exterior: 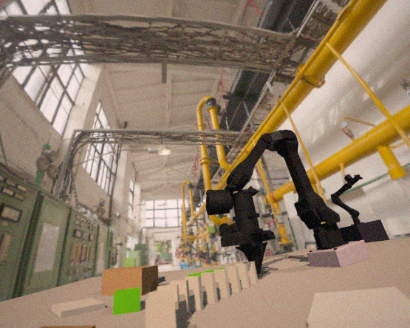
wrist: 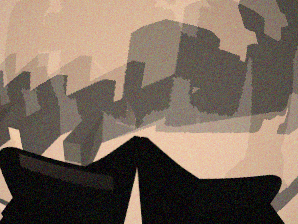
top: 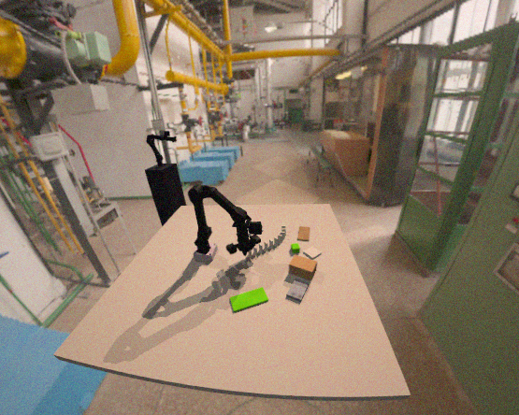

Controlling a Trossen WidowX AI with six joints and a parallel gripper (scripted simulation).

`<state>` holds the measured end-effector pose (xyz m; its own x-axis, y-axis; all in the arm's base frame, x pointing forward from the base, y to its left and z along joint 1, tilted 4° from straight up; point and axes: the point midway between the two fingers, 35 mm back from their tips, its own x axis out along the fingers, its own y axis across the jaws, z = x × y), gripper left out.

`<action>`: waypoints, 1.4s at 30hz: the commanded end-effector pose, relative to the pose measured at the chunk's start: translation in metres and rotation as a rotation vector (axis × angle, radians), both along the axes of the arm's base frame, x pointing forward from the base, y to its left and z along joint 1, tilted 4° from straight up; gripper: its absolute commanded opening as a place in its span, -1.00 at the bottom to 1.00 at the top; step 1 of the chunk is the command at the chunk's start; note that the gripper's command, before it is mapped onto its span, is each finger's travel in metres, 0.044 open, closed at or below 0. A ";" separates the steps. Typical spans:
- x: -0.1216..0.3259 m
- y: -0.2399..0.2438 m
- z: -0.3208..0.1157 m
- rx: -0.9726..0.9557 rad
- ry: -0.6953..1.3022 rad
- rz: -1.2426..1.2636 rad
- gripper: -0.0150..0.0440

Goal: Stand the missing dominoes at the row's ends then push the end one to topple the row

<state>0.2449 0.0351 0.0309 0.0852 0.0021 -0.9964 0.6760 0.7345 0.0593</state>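
A curved row of several pale dominoes [top: 267, 248] [exterior: 212, 287] stands upright on the table, with small, fairly even gaps. The end domino on the arm's side [exterior: 253, 274] [wrist: 72, 151] stands in the arm's shadow. My gripper [top: 245, 252] [exterior: 259, 272] [wrist: 140, 143] is shut and empty, pointing down. Its tips are low, close beside that end domino, just past the end of the row; whether they touch it I cannot tell. The arm partly hides this end in the top view. At the other end, a domino [exterior: 160, 308] stands nearest to the exterior view.
Beside the row are a green cube [top: 295, 248] [exterior: 127, 301], a pale flat slab [top: 312, 252] [exterior: 77, 307], a brown slab [top: 303, 234] and an orange-brown box [top: 302, 267] [exterior: 122, 281]. A grey block [top: 297, 291] and a green slab [top: 249, 299] lie farther off. A pink block [exterior: 337, 254] is at the arm's base.
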 end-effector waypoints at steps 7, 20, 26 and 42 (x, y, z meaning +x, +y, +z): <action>0.014 0.013 0.003 0.004 -0.010 -0.005 -0.49; 0.030 0.013 0.028 0.001 -0.039 -0.054 -0.49; 0.029 0.036 0.063 0.007 -0.014 -0.008 -0.49; 0.029 0.038 0.064 0.007 -0.012 -0.005 -0.49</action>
